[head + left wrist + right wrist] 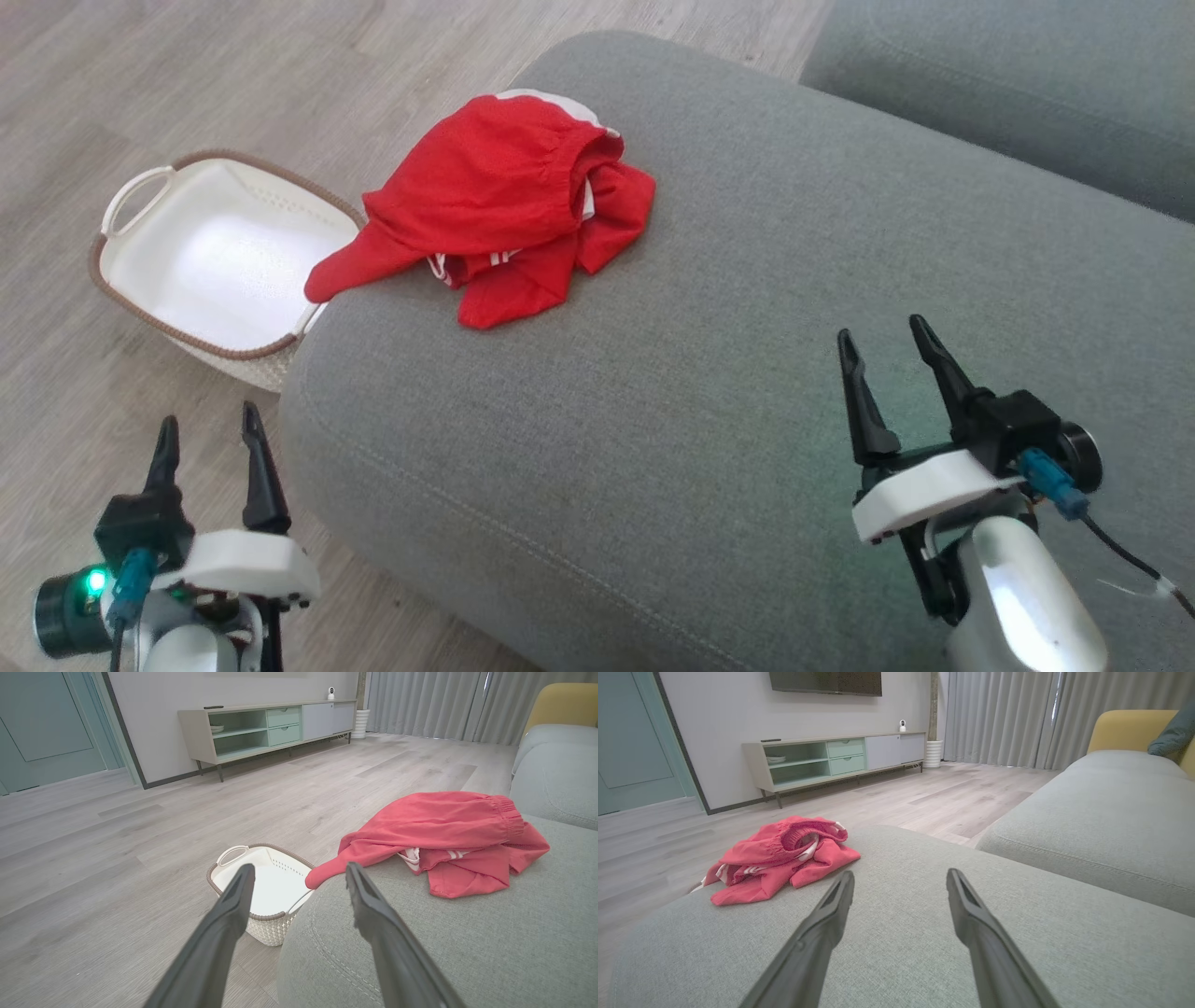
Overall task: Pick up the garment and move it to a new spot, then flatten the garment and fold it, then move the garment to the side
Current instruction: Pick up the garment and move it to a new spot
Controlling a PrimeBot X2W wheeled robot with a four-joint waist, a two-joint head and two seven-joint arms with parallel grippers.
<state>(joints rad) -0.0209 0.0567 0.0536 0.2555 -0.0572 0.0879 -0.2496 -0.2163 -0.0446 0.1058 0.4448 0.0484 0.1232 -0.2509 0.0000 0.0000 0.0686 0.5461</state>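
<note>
White laundry basket (215, 266), brown at the rim, stands on the wooden floor (140, 84) at the far left, against the end of the grey sofa cushion (700, 327). Nearer, the left gripper (209, 415) hangs over the floor just beside the cushion's near left corner, its fingers spread and holding nothing. The red garment (495, 187) lies crumpled on the far left part of the cushion, with one tongue of cloth (331, 275) drooping over the edge above the basket and the elastic waistband (546, 159) bunched at its far right side. Well to the right and nearer, the right gripper (882, 329) hovers above bare cushion, also wide open and empty.

The pick-up has not begun, by my reading. The left gripper looks the better placed: it should rise above the cushion edge and travel far and right. A pinch on a thick fold near the middle of the heap seems safer than on the drooping tongue, which could slide off towards the basket. Lift high enough that trailing cloth leaves the cushion, then carry it right to the open middle, where there is room for flattening.
</note>
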